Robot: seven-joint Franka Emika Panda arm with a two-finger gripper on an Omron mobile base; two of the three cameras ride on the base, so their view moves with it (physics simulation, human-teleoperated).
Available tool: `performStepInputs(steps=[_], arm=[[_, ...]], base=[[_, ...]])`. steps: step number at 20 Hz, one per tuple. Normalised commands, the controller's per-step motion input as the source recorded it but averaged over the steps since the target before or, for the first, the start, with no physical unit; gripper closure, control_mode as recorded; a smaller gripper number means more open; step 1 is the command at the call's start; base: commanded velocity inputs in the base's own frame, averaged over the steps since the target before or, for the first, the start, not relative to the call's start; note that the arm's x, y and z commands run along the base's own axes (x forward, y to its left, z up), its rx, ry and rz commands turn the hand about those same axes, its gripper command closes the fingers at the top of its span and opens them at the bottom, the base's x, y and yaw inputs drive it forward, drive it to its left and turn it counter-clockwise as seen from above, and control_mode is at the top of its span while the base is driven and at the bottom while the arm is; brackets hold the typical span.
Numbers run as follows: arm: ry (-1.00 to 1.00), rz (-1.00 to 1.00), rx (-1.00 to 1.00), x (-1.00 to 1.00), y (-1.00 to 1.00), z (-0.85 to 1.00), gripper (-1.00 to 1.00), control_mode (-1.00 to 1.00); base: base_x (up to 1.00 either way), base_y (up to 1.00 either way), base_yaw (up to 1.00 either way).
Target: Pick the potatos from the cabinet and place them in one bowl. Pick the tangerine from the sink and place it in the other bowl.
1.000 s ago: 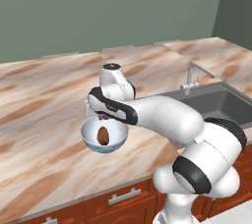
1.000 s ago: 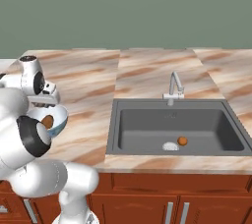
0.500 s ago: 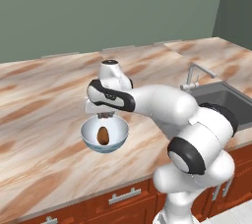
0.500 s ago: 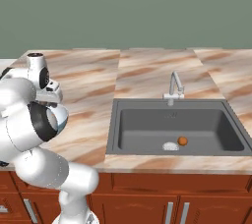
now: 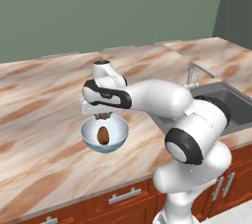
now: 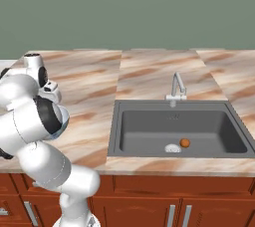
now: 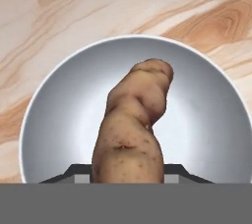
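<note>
My gripper [image 5: 102, 117] hangs straight above the pale bowl [image 5: 105, 135], which stands on the marbled worktop [image 5: 44, 115] directly beneath me. Looking down along my hand, a potato [image 7: 132, 129] rises between the finger tips and covers the middle of the bowl [image 7: 54, 120] below it. My jaws are drawn narrow and pressed on the near end of that potato; its far end points down into the bowl. From the left base camera the brown oval [image 5: 103, 134] sits inside the bowl's rim, just under my gripper, though I cannot tell from there whether it already touches the bowl's floor.

To the right of my gripper, well apart from it, the dark sink [image 6: 149, 126] is let into the worktop [image 6: 94, 81], with the silver faucet [image 6: 176, 88] at its far edge. In the basin, toward its near side, the tangerine [image 6: 185, 143] lies just beside the round drain [image 6: 172, 148], far off from my hand.
</note>
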Motion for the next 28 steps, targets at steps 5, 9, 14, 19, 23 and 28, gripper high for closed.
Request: performStepInputs(steps=[5, 9, 14, 19, 23, 28], arm=[[-0.03, 0.00, -0.02, -0.14, 0.00, -0.06, 1.00, -1.00], [0.00, 0.00, 0.00, -0.14, 0.00, -0.28, 1.00, -1.00], [0.00, 0.00, -0.01, -0.01, 0.00, -0.33, 1.00, -1.00], [0.00, 0.00, -0.02, 0.00, 0.00, -0.28, 1.00, -1.00], [0.00, 0.00, -0.01, 0.00, 0.00, -0.18, 1.00, -1.00], [0.00, 0.00, 0.00, -0.21, 0.00, -0.01, 1.00, -1.00]], base=[[0.00, 0.00, 0.00], [0.00, 0.00, 0.00], [0.00, 0.00, 0.00], [0.00, 0.00, 0.00], [0.00, 0.00, 0.00], [0.00, 0.00, 0.00]])
